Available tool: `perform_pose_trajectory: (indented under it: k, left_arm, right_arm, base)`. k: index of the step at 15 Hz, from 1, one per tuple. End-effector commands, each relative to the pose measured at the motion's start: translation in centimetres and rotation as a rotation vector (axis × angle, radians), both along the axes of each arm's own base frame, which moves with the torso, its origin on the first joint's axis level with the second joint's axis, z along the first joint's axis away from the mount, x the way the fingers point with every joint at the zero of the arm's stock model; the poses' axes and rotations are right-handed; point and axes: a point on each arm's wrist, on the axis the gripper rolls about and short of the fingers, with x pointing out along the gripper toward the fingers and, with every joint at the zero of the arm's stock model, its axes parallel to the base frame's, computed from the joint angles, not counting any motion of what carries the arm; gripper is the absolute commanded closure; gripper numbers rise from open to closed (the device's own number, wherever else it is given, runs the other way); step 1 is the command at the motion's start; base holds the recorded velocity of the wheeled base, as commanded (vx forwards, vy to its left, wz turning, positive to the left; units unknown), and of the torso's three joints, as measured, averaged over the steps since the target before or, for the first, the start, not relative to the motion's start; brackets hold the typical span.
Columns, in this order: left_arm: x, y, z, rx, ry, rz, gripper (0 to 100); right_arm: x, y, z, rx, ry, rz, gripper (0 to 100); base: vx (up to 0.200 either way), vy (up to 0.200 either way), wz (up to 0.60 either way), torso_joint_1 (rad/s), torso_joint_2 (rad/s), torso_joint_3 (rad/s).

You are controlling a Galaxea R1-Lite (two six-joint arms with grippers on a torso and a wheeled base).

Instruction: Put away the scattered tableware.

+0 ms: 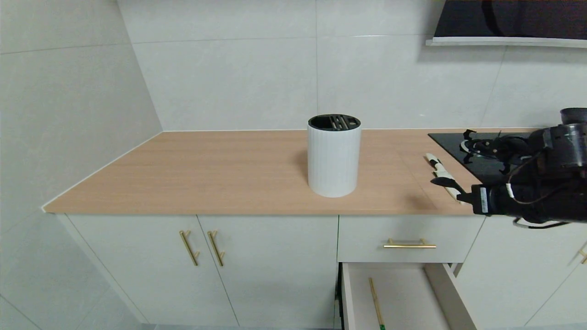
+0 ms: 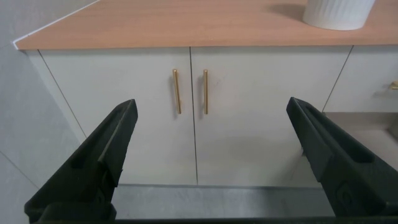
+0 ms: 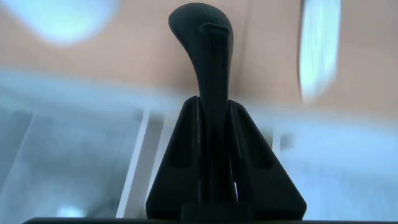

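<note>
My right gripper (image 1: 451, 184) hovers over the counter's front right part, shut on a slim black utensil (image 1: 443, 181) whose rounded end sticks out past the fingers. In the right wrist view the same black utensil (image 3: 202, 37) rises from between the closed fingers of the right gripper (image 3: 208, 109). A white-and-black utensil (image 1: 436, 166) lies on the wooden counter just behind that gripper. A white ribbed utensil holder (image 1: 334, 158) with a black slotted top stands mid-counter. My left gripper (image 2: 211, 155) is low, open and empty, facing the cabinet doors.
A drawer (image 1: 353, 298) stands open below the counter and holds a wooden chopstick (image 1: 376, 302) with a green tip. A black cooktop (image 1: 454, 146) occupies the counter's right end. Cabinet doors with gold handles (image 2: 189, 92) are below. The counter's left half (image 1: 183, 169) is bare.
</note>
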Motion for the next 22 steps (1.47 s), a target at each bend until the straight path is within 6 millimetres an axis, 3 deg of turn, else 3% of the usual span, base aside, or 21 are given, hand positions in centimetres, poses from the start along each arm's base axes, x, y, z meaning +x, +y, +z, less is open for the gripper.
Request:
perform_pose_trajectory:
  k: [1,8,22]
  left_arm:
    - [0.0,0.0,0.0,0.0,0.001,0.0,0]
    - [0.0,0.0,0.0,0.0,0.001,0.0,0]
    - [0.0,0.0,0.0,0.0,0.001,0.0,0]
  right_arm:
    - [-3.2,-0.4,0.5,0.027,-0.002,-0.028,100]
    - [-3.7,-0.2,-3.7,0.002,0.159,-0.028,100]
    - [-3.8,-0.3,-4.1,0.0,0.174,-0.03,100]
  base:
    - [0.0,0.0,0.0,0.0,0.0,0.0]
    - [0.0,0.0,0.0,0.0,0.0,0.0]
    - [0.0,0.0,0.0,-0.025,0.05,0.031]
